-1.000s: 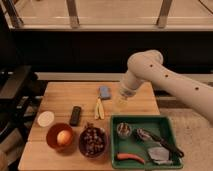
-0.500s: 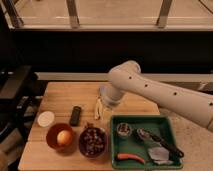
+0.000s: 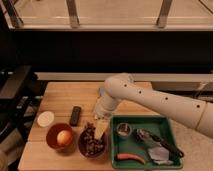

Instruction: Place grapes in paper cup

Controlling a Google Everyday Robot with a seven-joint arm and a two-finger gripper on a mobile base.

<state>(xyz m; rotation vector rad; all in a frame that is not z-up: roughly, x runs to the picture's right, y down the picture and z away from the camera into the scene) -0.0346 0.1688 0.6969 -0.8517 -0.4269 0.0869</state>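
Note:
The dark grapes (image 3: 91, 142) lie in a brown bowl (image 3: 83, 148) at the front of the wooden table (image 3: 60, 95). The white paper cup (image 3: 45, 118) stands near the table's left edge, well left of the grapes. My white arm reaches in from the right, and the gripper (image 3: 102, 127) hangs just above the right rim of the grape bowl, pointing down. I see nothing held in it.
An orange (image 3: 62, 137) sits in a second brown bowl between the cup and the grapes. A black bar-shaped object (image 3: 75, 115) lies behind them. A green tray (image 3: 170, 131) on the right holds a small metal cup (image 3: 123, 129), utensils and a carrot (image 3: 129, 157).
The arm has swung left and down from the back of the table, bringing the gripper to the grape bowl. It now covers the yellow item that lay mid-table.

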